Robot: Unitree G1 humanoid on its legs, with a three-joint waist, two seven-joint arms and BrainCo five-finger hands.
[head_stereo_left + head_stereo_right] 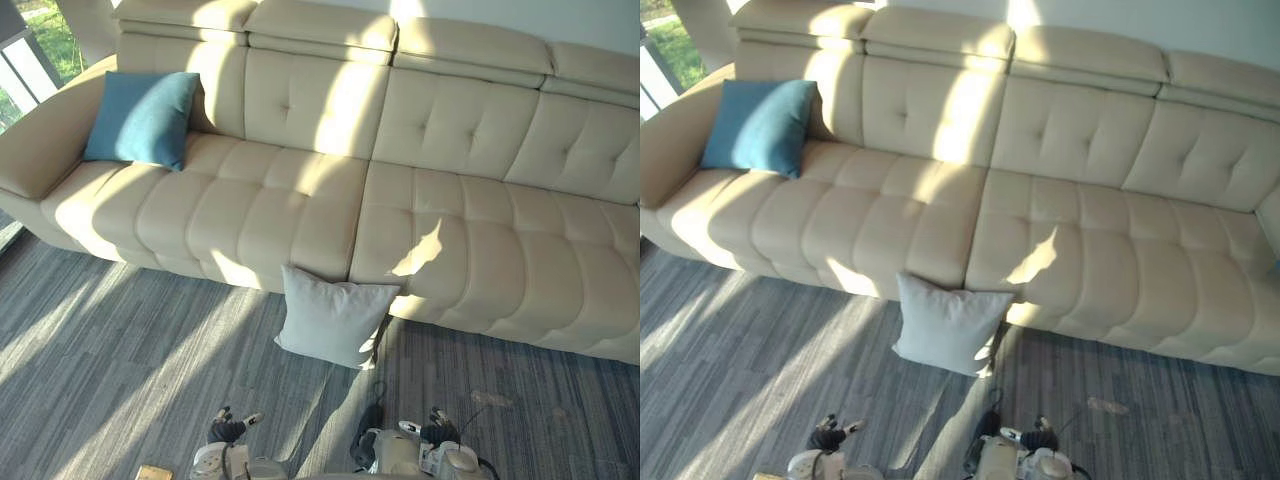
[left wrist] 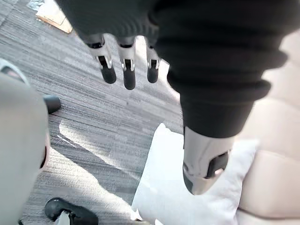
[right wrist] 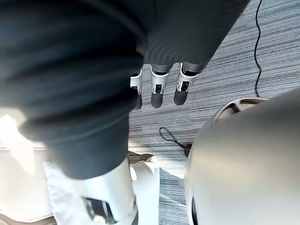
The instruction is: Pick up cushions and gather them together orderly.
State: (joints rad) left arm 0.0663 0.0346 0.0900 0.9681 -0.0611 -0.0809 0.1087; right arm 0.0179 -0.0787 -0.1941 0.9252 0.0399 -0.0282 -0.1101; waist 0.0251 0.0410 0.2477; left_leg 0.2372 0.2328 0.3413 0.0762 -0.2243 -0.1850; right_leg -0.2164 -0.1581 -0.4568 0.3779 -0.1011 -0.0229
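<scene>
Left wrist view: both hands empty, cushions well apart.
The left hand [image 2: 129, 75] and right hand [image 3: 158, 93] hang with fingers straight, holding nothing. The white cushion [image 1: 335, 315] stands on the floor [image 1: 120, 350], leaning on the sofa [image 1: 480, 250] front edge near mid-length. The blue cushion [image 1: 143, 117] leans in the seat's left back corner.

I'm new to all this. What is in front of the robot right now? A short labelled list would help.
Sofa: long, beige.
Blue cushion: on the seat at the robot's left end, leaning on the backrest.
Pale grey cushion: on the floor, propped against the sofa's front.
Left hand: open, holding nothing.
Right hand: open, holding nothing.
Gathered: not yet; the cushions lie apart.
</scene>
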